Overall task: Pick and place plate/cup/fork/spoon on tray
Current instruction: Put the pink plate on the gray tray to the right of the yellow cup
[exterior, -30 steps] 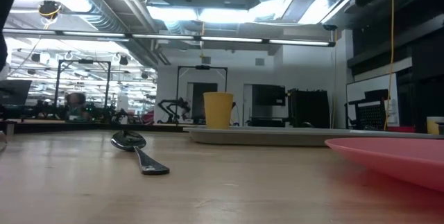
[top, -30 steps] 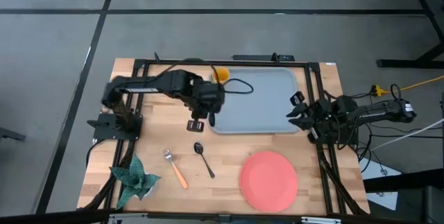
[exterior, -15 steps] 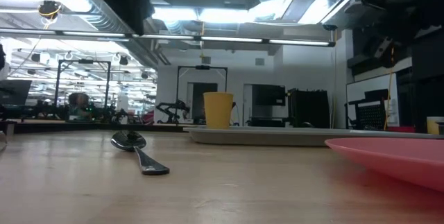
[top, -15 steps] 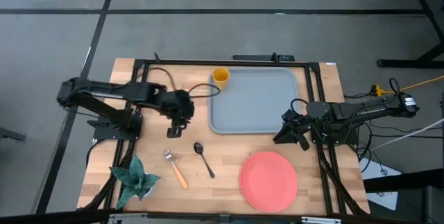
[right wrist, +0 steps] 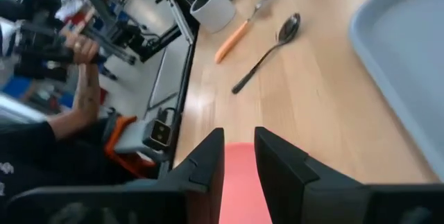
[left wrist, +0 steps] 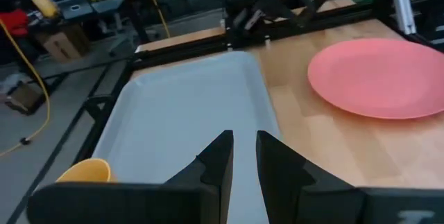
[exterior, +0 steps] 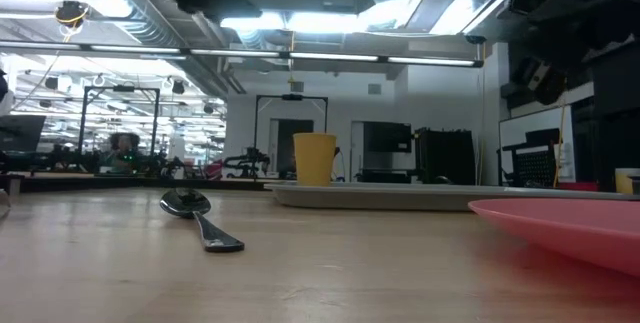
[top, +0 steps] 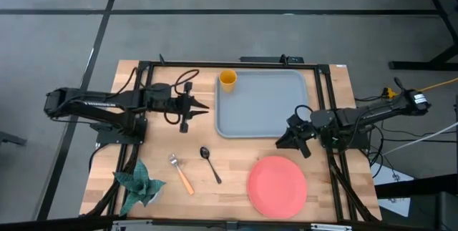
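The grey-blue tray [top: 261,106] lies at the table's far middle. The yellow cup [top: 227,79] stands upright at its far left corner. The pink plate [top: 277,186] rests flat on the wood near the front edge. The dark spoon [top: 210,163] and the orange-handled fork [top: 181,172] lie on the wood to its left. My left gripper [top: 204,106] hovers left of the tray, pointing at it almost level, open by a narrow gap [left wrist: 244,151]. My right gripper [top: 283,141] hangs off the tray's near right corner above the plate's far edge, narrowly open [right wrist: 238,154] and holding nothing.
A green plant in a white pot [top: 136,184] stands at the near left corner. A black frame [top: 215,65] runs round the table's far and side edges. A person [right wrist: 62,113] shows beyond the table's left side in the right wrist view. Bare wood lies between spoon and tray.
My left gripper has drawn back from over the tray's near left edge toward the table's left, tipping from pointing down to almost level. My right gripper has moved toward the near edge and a little left, lower, and has rolled. No tableware has moved.
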You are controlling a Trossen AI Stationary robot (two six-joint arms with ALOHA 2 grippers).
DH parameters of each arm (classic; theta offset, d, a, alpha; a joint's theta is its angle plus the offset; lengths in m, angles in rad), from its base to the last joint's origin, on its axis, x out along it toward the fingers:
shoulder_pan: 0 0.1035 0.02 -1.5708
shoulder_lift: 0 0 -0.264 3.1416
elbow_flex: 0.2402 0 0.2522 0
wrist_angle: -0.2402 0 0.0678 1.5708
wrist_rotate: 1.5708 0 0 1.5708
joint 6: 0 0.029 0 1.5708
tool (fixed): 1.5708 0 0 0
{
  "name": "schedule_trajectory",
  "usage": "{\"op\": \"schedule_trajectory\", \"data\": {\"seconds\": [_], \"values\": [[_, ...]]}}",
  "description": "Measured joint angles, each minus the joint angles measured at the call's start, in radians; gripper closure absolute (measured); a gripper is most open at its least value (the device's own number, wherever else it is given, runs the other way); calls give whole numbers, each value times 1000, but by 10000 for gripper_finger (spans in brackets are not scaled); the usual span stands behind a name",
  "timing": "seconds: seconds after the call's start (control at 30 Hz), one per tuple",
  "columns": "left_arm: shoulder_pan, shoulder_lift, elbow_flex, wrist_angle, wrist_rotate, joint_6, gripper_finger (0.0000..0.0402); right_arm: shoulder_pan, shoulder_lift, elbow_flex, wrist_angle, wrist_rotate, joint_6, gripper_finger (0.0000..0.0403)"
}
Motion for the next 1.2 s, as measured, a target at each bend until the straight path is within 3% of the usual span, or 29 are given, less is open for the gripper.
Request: {"op": "schedule_trajectory", "data": {"seconds": [0.13,0.27,0.57,0.83,1.03,1.2], "values": [[45,8,-50,80,72,0,343,4,75,0,26,-2,-31,317],[86,6,-59,155,115,1,343,6,115,0,-13,-1,58,317],[123,7,-59,223,119,0,343,52,128,0,-306,-13,314,317],[122,7,-59,225,119,0,343,100,127,0,-366,-62,408,317],[122,7,-59,225,119,-3,343,121,128,0,-547,37,487,317],[122,7,-59,225,119,-3,343,125,128,0,-531,44,487,317]]}}
